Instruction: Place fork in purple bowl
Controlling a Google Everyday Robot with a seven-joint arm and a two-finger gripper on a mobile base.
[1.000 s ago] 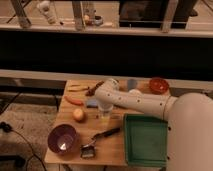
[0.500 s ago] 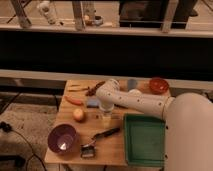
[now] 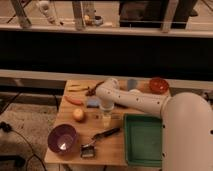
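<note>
Reaching for the fork looks to be the step in hand, since the purple bowl, by the near left corner of the surface, holds no utensil. Mid-surface, the end effector hangs straight down, its tip at or just above the wood. I cannot tell whether it is open or has hold of anything. A thin pale sliver just beside that tip, on the tray side, is probably the fork, lying flat.

The next move, as I judge it, calls for a sure pinch on that slender metal and a clean lift. It would then be carried toward the near left corner, passing the black-handled tool on the way, and released over the bowl's mouth.

The purple bowl shows only a bright glint inside. The green tray at the near right corner looks empty. At the far right corner sits the red bowl; what it holds cannot be seen.
</note>
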